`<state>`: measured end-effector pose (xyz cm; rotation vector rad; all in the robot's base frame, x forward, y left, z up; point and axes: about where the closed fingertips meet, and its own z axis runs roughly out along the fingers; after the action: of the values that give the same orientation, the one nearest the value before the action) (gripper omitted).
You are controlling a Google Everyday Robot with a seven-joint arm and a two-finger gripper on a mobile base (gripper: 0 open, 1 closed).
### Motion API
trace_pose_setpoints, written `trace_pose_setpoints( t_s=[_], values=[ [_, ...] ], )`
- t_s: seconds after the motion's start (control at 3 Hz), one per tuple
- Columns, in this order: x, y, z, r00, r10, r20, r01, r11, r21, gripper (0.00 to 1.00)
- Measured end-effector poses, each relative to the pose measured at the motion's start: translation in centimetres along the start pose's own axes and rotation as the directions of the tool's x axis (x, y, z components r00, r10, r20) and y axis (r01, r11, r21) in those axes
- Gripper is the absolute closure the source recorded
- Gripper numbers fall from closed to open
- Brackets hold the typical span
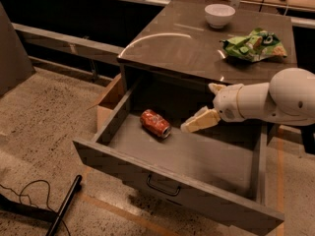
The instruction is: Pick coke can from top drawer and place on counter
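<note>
The coke can (155,123), red with white markings, lies on its side on the floor of the top drawer (177,188), left of middle. The drawer is pulled fully out, its thin dark handle (163,186) on the front panel. The counter (187,41) is the glossy grey-brown top above it. My gripper (198,108) on the white arm reaches in from the right, inside the drawer just right of the can. Its cream fingers (201,121) are spread open and empty; the lower one points at the can, a short gap away.
A white bowl (219,14) and a green snack bag (253,44) sit on the back and right of the counter. A cardboard box (109,102) stands against the drawer's left side. A black pole (65,205) and cable lie on the floor.
</note>
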<state>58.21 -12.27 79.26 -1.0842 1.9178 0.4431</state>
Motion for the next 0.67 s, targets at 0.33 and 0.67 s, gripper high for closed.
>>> trace_pose_setpoints(
  t_s=[0.33,0.67],
  values=[
    [0.0,0.0,0.0,1.000,0.000,0.000,0.000,1.0000,0.000,0.00],
    [1.4,0.8,1.6,0.999,0.027,0.036,-0.028,0.9995,0.017,0.00]
  ],
)
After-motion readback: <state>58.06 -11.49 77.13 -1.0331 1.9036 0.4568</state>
